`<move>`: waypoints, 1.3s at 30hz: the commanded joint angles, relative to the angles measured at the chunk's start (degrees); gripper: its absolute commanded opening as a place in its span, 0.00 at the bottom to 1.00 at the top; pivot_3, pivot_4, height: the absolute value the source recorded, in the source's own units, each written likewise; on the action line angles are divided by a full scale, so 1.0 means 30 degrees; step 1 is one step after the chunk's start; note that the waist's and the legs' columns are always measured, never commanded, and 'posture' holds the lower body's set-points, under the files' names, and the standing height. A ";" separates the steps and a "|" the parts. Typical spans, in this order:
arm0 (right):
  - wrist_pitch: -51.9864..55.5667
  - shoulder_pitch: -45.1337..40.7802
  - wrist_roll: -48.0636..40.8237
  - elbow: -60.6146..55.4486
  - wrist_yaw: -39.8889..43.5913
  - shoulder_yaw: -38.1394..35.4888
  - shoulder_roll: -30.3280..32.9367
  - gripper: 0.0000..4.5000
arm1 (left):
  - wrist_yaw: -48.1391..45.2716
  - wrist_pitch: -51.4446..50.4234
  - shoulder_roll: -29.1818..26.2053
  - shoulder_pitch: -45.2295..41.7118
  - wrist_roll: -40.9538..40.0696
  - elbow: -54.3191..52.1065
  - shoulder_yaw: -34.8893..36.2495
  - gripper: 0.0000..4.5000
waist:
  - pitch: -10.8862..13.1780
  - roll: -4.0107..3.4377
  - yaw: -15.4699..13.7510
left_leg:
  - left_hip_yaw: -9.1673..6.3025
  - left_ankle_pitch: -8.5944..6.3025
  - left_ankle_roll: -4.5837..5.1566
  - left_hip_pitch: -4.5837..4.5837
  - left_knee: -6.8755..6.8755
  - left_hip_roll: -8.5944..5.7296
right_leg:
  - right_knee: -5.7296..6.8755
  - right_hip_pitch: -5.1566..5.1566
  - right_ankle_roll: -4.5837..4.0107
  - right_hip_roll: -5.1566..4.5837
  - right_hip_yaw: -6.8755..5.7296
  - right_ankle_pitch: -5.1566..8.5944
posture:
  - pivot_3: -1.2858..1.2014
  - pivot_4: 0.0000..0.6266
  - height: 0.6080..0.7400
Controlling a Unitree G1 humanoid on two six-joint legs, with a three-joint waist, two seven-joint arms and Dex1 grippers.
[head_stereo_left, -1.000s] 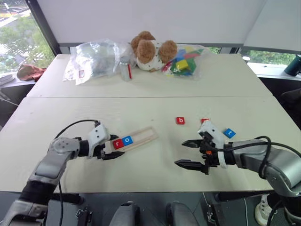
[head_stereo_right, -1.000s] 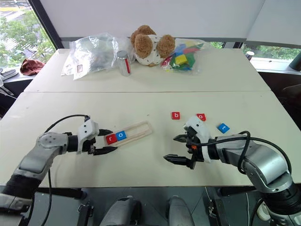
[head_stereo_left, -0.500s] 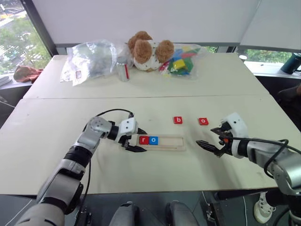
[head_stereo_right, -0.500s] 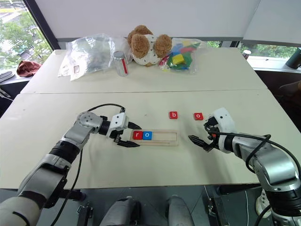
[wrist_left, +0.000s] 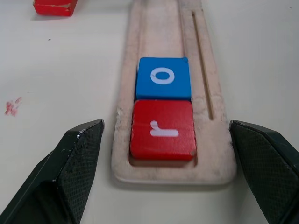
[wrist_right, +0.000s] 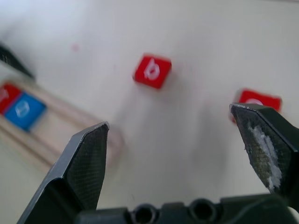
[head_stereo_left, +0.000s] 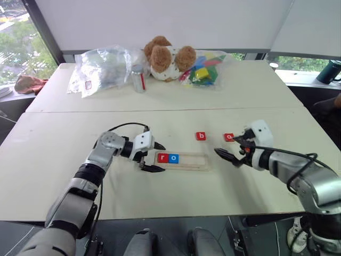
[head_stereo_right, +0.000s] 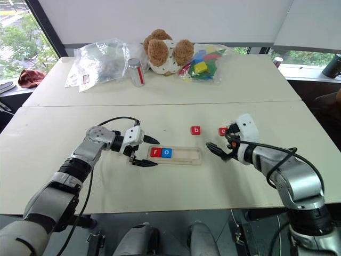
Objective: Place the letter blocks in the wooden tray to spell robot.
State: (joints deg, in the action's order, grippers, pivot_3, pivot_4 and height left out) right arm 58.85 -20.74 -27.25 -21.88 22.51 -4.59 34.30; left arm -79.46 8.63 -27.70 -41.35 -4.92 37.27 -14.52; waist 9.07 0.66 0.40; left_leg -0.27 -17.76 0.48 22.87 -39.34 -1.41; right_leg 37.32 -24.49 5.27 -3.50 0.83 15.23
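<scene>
The wooden tray (head_stereo_left: pixel 180 160) lies flat near the front of the white table (head_stereo_left: pixel 64 160), its long side running across. In its slot sit the red r block (head_stereo_left: pixel 163 158) and the blue o block (head_stereo_left: pixel 173 158), touching, at the tray's left end; the rest of the slot is bare. The left gripper (head_stereo_left: pixel 151 157) stands at that left end with its two black fingers spread wide, one on either side of the tray's end and holding nothing. Just behind the tray lies the red b block (head_stereo_left: pixel 200 136), and to its right a second red block (head_stereo_left: pixel 228 137), partly covered by the right gripper (head_stereo_left: pixel 228 148), whose fingers are also spread apart and empty, close to that block.

Across the far half of the table, beyond a seam, stand a crumpled clear plastic bag (head_stereo_left: pixel 104 66), a small metal can (head_stereo_left: pixel 138 80), a brown teddy bear (head_stereo_left: pixel 166 57) and a bag of coloured toy blocks (head_stereo_left: pixel 205 69). Windows with greenery flank a pale wall.

The letter on the second red block is hard to read, and no other blue block shows in the head views.

A second ago the tray lay slanted with the left fingers clenched on its end; now it lies straight and is released. The right gripper has moved towards the red blocks.
</scene>
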 commanded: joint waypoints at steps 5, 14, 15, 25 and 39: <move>0.0622 -0.2977 0.1521 0.2825 -0.2787 0.1483 -0.3573 1.00 | 0.0122 -0.6147 -0.4166 0.1258 -0.3207 -0.6342 0.3733 0.98 | -0.0001 -0.0004 0.0174 | -0.0012 0.0007 -0.0016 0.0007 0.0041 0.0004 | 0.0033 -0.0041 0.0000 -0.0006 0.0003 0.0000 | 0.52 0.24 1.00; 0.1295 -0.4507 0.3190 0.5722 -0.5264 0.1931 -0.6804 1.00 | 0.2391 -1.2145 -0.7045 0.3427 -0.5788 -1.2777 0.6727 0.98 | 0.0000 -0.0007 0.0130 | -0.0015 0.0012 -0.0024 0.0034 0.0040 -0.0016 | 0.0080 -0.0055 0.0000 -0.0026 0.0002 0.0000 | 0.52 0.24 1.00; 0.1307 -0.4646 0.3416 0.6082 -0.5572 0.1885 -0.7087 1.00 | 0.2743 -1.2421 -0.7059 0.3659 -0.5936 -1.3300 0.6894 0.98 | 0.0000 -0.0007 0.0134 | -0.0016 0.0014 -0.0027 0.0033 0.0040 -0.0016 | 0.0080 -0.0055 0.0000 -0.0026 0.0003 0.0000 | 0.52 0.24 1.00; 0.0610 -0.5319 0.5002 0.8396 -0.6782 0.2168 -0.8590 0.82 | 0.5144 -1.3122 -0.6739 0.4969 -0.6621 -1.5481 0.7329 1.00 | -0.0003 -0.0002 0.0238 | -0.0009 0.0030 -0.0059 -0.0069 0.0046 -0.0016 | 0.0071 0.0005 -0.0002 -0.0023 0.0013 0.0001 | 0.52 0.24 1.00; 0.2843 -0.4339 0.5750 0.2478 -0.8004 -0.1143 -0.8103 0.26 | 0.4784 -1.3147 -0.5925 0.3981 -0.7122 -1.6027 0.5203 1.00 | 0.0004 -0.0014 0.0066 | -0.0003 0.0033 -0.0067 -0.0086 0.0080 -0.0014 | 0.0074 0.0006 -0.0003 -0.0025 0.0020 0.0002 | 0.52 0.24 1.00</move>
State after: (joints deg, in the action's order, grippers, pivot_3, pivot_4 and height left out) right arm 63.57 -34.48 -9.79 -5.93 0.09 -3.64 9.83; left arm -64.42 -31.72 -45.73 -28.38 -25.72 -9.71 1.97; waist 9.08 0.62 0.60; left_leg -0.31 -17.67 0.28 22.65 -39.10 -1.45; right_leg 37.54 -24.50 5.26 -3.58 0.88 15.24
